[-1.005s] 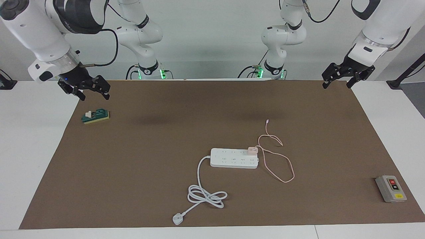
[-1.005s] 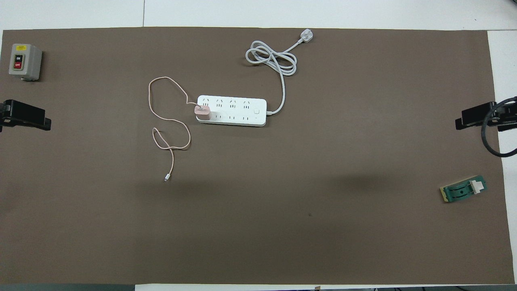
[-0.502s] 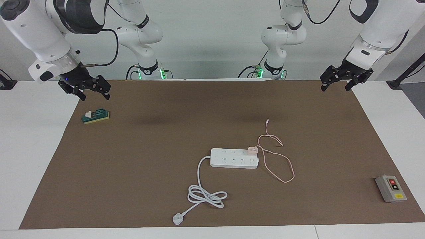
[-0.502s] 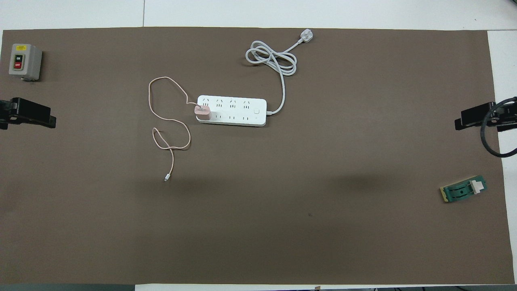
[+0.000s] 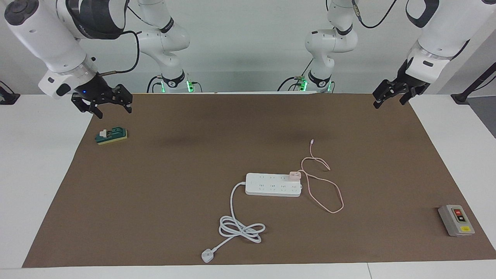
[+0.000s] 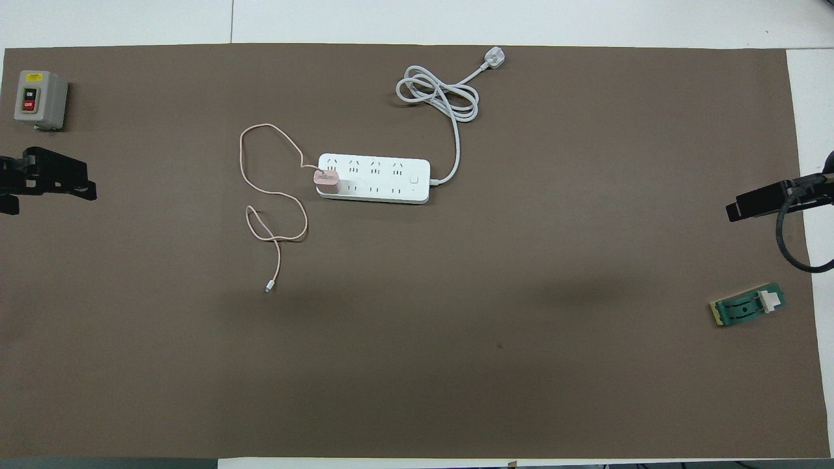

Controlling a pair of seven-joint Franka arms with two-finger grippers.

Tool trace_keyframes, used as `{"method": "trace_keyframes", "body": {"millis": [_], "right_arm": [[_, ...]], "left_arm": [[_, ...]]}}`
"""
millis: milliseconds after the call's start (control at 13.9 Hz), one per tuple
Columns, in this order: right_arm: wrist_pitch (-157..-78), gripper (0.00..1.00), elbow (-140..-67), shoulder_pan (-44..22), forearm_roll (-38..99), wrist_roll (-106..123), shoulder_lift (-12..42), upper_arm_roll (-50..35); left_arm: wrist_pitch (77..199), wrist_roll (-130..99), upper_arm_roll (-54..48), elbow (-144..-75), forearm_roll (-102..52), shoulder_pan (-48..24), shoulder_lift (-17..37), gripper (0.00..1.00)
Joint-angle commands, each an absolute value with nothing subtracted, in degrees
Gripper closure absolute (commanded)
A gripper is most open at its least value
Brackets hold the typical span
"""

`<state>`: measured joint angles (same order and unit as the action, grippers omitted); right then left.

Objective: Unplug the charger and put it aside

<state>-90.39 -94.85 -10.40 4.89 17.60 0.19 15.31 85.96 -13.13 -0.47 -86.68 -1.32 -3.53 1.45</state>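
The pale pink charger (image 5: 294, 175) sits plugged into the white power strip (image 5: 273, 185) at the strip's end toward my left arm's end of the brown mat (image 5: 193, 155), its thin pink cable (image 5: 327, 190) looping across the mat from there. My left gripper (image 5: 390, 95) hangs with its fingers apart above the mat's side, at about two o'clock from the charger in the facing view, well apart from it. My right gripper (image 5: 109, 106) hovers, also spread, above the mat's edge at about ten o'clock from the strip, over a spot farther from me than a green switch block (image 5: 111, 136). The strip's thick white cord (image 5: 240, 224) coils at seven o'clock. A grey on-off button box (image 5: 456, 220) rests at four o'clock from the charger.
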Motion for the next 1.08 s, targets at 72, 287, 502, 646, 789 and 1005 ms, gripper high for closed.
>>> {"method": "trace_keyframes", "body": {"millis": [72, 287, 502, 646, 789, 1005], "right_arm": [[-91.2, 0.00, -96.9, -14.8, 6.3, 28.9, -1.6, 14.7], [-95.1, 0.00, -97.5, -18.9, 7.6, 41.3, -1.7, 14.7], [-98.9, 0.00, -100.4, -21.1, 15.3, 46.7, -1.7, 14.6], [-105.4, 0.00, -104.8, -21.2, 22.6, 57.5, -0.6, 14.7], [-111.4, 0.00, -107.0, -24.1, 23.9, 64.1, 1.0, 14.6], [-117.5, 0.00, -107.9, -27.4, 29.2, 73.8, 4.1, 14.5]], "left_arm": [[87.0, -28.4, 0.1, -86.0, -1.1, -6.1, 3.6, 0.00], [88.7, -42.8, 0.1, -85.7, -0.9, -8.6, 5.8, 0.00], [89.5, -56.9, 0.1, -83.5, -1.1, -9.6, 8.4, 0.00], [90.6, -64.9, -0.1, -83.0, -1.4, -10.2, 9.5, 0.00], [93.3, -74.8, -0.2, -83.0, -2.1, -10.5, 10.5, 0.00], [95.9, -87.9, -0.1, -81.8, -2.0, -12.8, 13.6, 0.00]]}}
